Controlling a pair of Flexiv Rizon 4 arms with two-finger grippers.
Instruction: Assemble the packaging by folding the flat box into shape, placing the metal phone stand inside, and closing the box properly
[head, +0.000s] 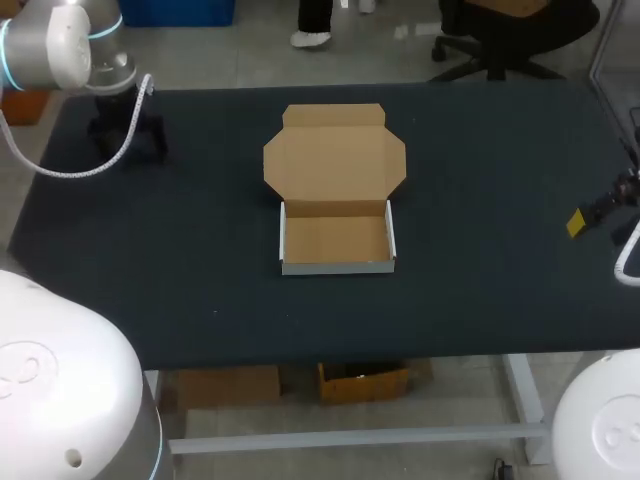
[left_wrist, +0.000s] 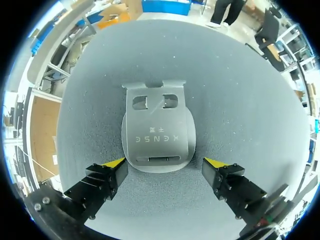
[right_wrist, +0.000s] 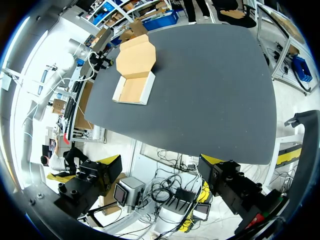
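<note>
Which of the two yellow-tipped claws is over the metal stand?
The left gripper: the metal phone stand lies between its open fingers. The right gripper is at the other side of the table, holding nothing.

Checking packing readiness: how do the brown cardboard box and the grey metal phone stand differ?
The brown cardboard box stands mid-table, folded up, lid open; the grey metal phone stand lies flat under the open left gripper. The box is empty; the stand is outside it. Both rest on the dark table.

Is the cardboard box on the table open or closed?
Open. The brown cardboard box has its side walls folded up, its lid stands raised, leaning back, and the inside shows empty.
</note>
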